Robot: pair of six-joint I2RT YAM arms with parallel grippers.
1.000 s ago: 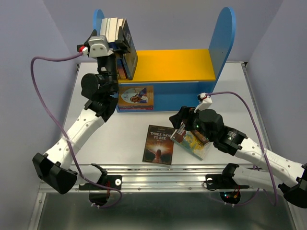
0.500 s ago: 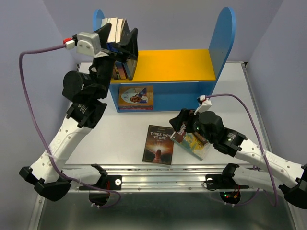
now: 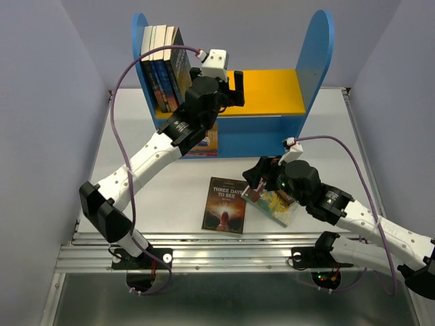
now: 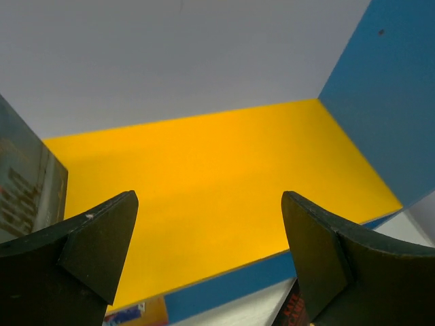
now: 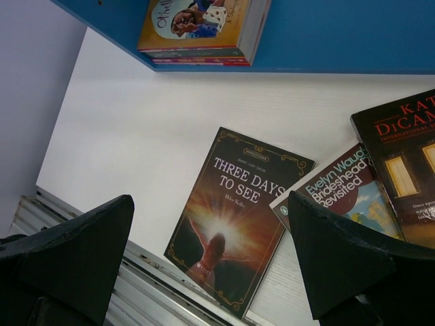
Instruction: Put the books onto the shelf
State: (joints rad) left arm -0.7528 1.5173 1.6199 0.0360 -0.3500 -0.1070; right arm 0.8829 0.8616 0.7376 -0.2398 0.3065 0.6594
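Hovering with jaws spread wide and empty, right gripper sits over dark glossy paperback "Three Days to See", flat on white table. Two overlapping paperbacks lie at its 3 o'clock. Likely light, bendy, slick; best pinched across the spine edge. Left gripper, also wide open and empty, is above blue-sided shelf. Upright books fill the yellow board's 9 o'clock end; flat stack sits in the lower compartment.

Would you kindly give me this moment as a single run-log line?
left gripper: open, over yellow board | right gripper: open, near Three Days to See | upright books: left end of yellow board
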